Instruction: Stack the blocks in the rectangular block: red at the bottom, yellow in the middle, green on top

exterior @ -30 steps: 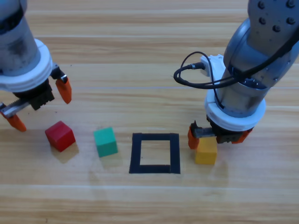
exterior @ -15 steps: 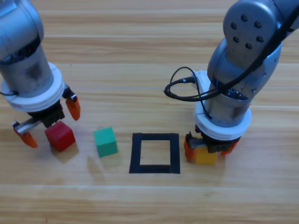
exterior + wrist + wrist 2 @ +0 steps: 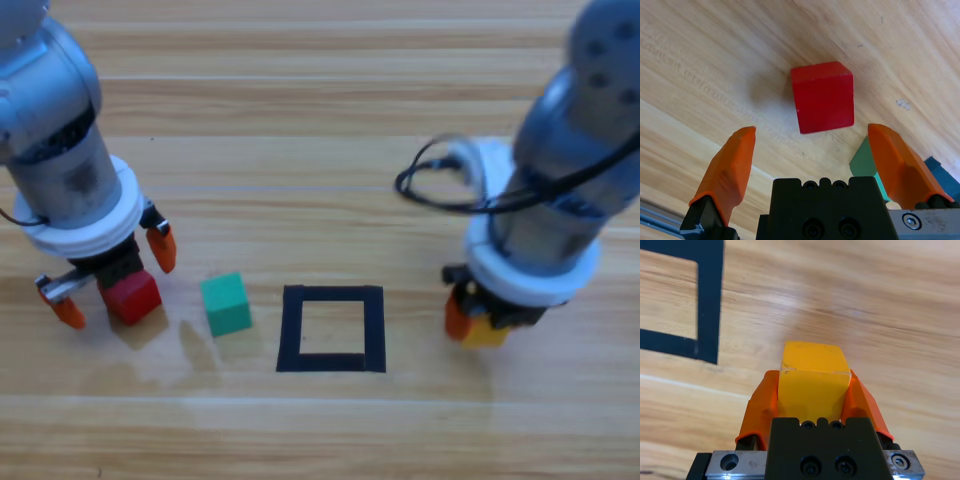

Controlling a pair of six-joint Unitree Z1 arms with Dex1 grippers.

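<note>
The right arm comes down steeply from the top right, its wrist almost vertical above the table, and the right gripper [image 3: 812, 390] is clenched on the small plain yellow wooden cube [image 3: 813, 377], one orange jaw pressed flat on each side face. In the high view that cube [image 3: 487, 331] shows only as a sliver under the wrist, to the right of the flat rectangular outline of black tape [image 3: 331, 328], apart from it; from the gripper's own view the tape corner [image 3: 709, 305] lies ahead and to the left on the pale, grained wooden table [image 3: 865, 300]. The left arm stands near-vertical at the left, and the left gripper [image 3: 812, 145] is spread wide, jaws released, with the smooth small red cube [image 3: 823, 96] just ahead between them, touching neither. Beyond its right jaw sits the small teal-green cube [image 3: 226, 304], between the red cube [image 3: 133, 296] and the tape outline.
</note>
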